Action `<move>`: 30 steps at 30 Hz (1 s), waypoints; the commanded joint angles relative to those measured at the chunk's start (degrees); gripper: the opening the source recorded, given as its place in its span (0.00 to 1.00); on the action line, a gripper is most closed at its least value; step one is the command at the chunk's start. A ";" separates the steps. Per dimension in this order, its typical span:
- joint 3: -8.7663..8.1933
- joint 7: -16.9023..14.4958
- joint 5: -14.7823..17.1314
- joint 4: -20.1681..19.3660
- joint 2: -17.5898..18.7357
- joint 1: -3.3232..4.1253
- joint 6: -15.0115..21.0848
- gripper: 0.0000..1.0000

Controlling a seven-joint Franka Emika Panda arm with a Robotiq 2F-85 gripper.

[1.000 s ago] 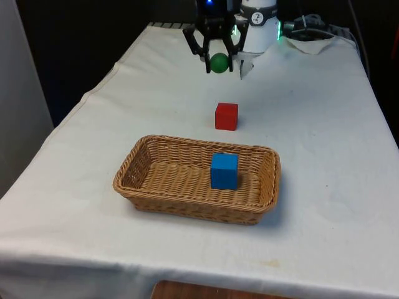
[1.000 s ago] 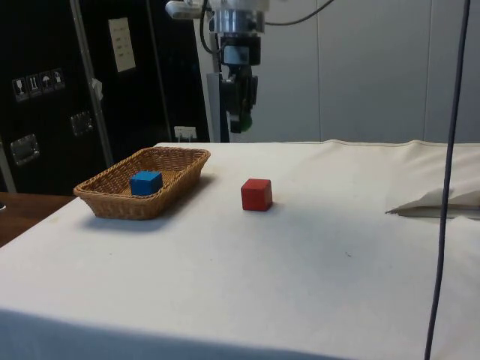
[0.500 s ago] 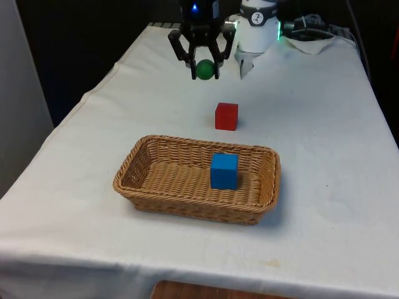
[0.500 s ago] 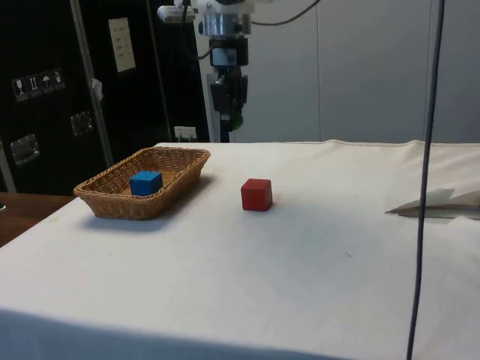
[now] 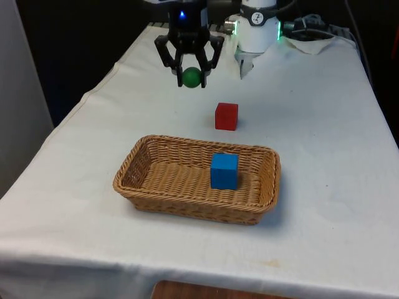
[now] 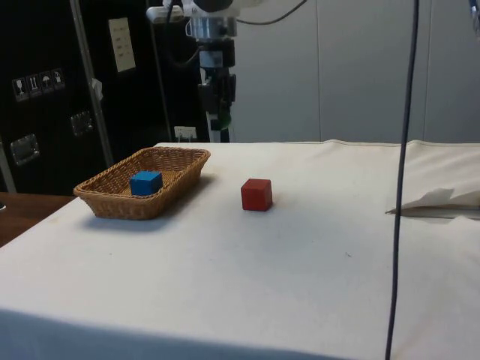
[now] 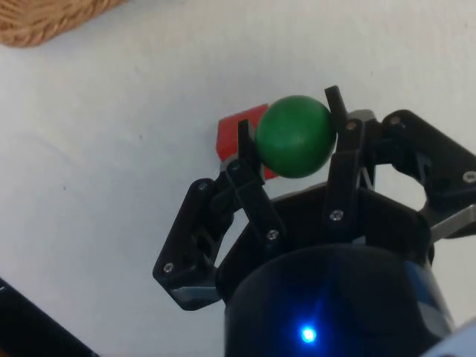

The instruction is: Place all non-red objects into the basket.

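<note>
A green ball (image 5: 191,76) sits pinched between the closed fingers of the gripper (image 5: 191,77), held above the table (image 5: 324,124) beyond the basket (image 5: 149,187).

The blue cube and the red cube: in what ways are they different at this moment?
Colour: the blue cube is blue, the red cube is red. Place: the blue cube sits inside the wicker basket, while the red cube stands on the white cloth, outside the basket, on its far side in the front view. They share a cube shape and look alike in size; the gripper holds neither.
</note>
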 commanded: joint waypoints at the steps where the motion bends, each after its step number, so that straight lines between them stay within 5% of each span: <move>1: 0.29 -0.29 0.80 0.74 0.69 -0.46 -0.46 0.00; 7: 0.11 -0.80 3.38 3.61 4.47 -0.74 -0.11 0.00; 8: -0.29 -0.34 2.52 3.09 3.95 -0.23 0.00 0.00; 9: 0.11 -0.86 3.78 4.01 4.98 -0.80 -0.11 0.00; 18: 0.00 -1.26 7.05 8.71 10.20 -1.43 -0.46 0.00; 19: -0.46 -0.86 6.47 8.19 9.91 -0.86 0.06 0.00; 20: -0.06 -1.26 7.39 9.28 10.71 -1.55 -0.57 0.00; 27: 0.00 -1.38 10.08 13.52 14.04 -2.01 -1.43 0.00; 28: -0.52 -1.09 9.97 13.52 14.21 -1.49 -0.97 0.00; 30: 0.06 -1.43 11.29 15.01 15.24 -2.23 -1.66 0.00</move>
